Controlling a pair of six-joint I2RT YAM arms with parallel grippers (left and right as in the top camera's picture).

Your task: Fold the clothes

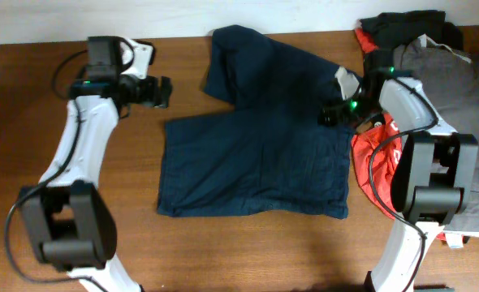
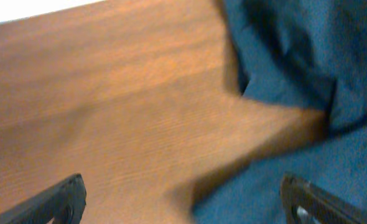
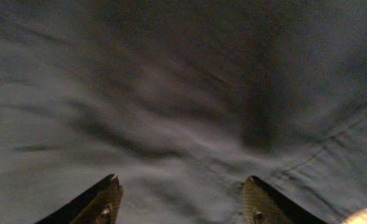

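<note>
The dark navy-blue shorts (image 1: 256,154) lie spread on the wooden table, one leg reaching toward the back edge, the other flat toward the front. My left gripper (image 1: 163,92) is open and empty, hovering over bare wood just left of the shorts; in the left wrist view its fingers (image 2: 183,198) frame wood and the blue cloth (image 2: 308,68). My right gripper (image 1: 327,113) is open above the shorts' right edge; in the right wrist view its fingers (image 3: 180,198) hang over wrinkled navy cloth (image 3: 171,106) with a seam.
A red-orange garment (image 1: 371,150) lies under the right arm. Grey trousers (image 1: 459,81) and dark clothes (image 1: 402,28) are piled at the back right. The table's back edge (image 1: 183,36) meets a white wall.
</note>
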